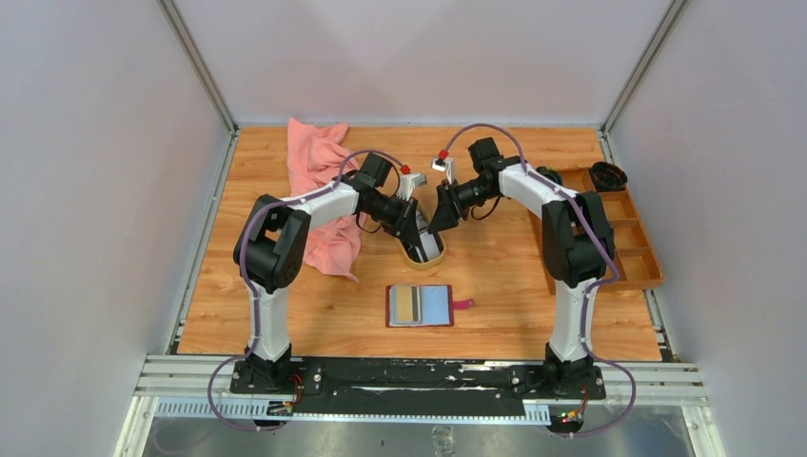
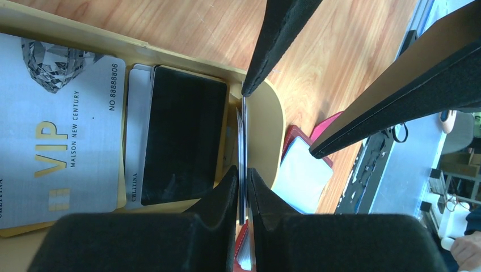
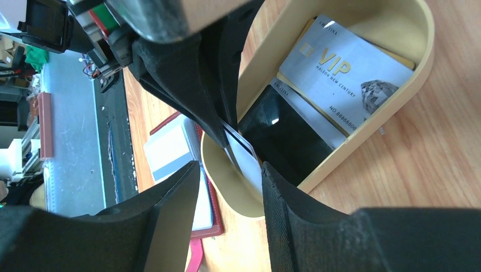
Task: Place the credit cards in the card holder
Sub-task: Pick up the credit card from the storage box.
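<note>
A wooden table [image 1: 495, 314] carries a pink cloth [image 1: 319, 171] out to the left of the left gripper [image 2: 243, 173]. A brown compartment tray [image 1: 636, 259] lies well out to the right of the right gripper [image 3: 230, 167]. Both grippers meet over an oval tan dish [image 3: 422, 45]. The dark red card holder [image 1: 419, 306] lies open and flat just on the near side of them. In the dish, beyond the left fingertips, lie a silver VIP card [image 2: 57, 130] and a black card [image 2: 181, 136]. The left gripper pinches an edge-on credit card [image 2: 243, 130] at the dish's end. The right gripper's jaws stand apart on either side of that card, holding nothing.
</note>
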`<control>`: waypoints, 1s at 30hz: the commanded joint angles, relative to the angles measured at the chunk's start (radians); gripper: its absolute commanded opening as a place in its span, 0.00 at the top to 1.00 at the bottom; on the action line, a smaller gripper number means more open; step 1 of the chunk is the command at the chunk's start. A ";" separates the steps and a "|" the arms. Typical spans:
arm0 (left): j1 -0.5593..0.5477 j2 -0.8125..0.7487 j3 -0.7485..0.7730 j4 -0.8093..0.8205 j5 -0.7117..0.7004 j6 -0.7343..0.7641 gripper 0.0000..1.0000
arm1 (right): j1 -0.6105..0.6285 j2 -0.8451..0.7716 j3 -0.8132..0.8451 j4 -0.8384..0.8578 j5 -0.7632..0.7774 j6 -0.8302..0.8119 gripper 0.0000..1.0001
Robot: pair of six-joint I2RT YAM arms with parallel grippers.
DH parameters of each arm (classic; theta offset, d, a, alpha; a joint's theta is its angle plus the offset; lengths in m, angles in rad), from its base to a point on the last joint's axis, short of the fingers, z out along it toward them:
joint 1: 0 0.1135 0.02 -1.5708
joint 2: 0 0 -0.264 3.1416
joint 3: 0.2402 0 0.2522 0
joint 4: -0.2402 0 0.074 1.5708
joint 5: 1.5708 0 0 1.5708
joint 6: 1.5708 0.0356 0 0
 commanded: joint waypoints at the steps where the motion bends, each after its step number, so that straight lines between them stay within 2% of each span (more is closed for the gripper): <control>1: -0.001 -0.027 -0.010 0.010 0.015 -0.004 0.89 | 0.018 0.021 0.042 -0.009 0.003 -0.035 0.52; 20: -0.001 -0.021 -0.008 0.010 0.024 -0.004 0.89 | 0.036 0.041 0.021 -0.011 0.018 -0.118 0.55; 30: -0.001 -0.011 -0.005 0.006 0.022 -0.004 0.88 | 0.036 0.037 0.015 -0.046 -0.010 -0.169 0.70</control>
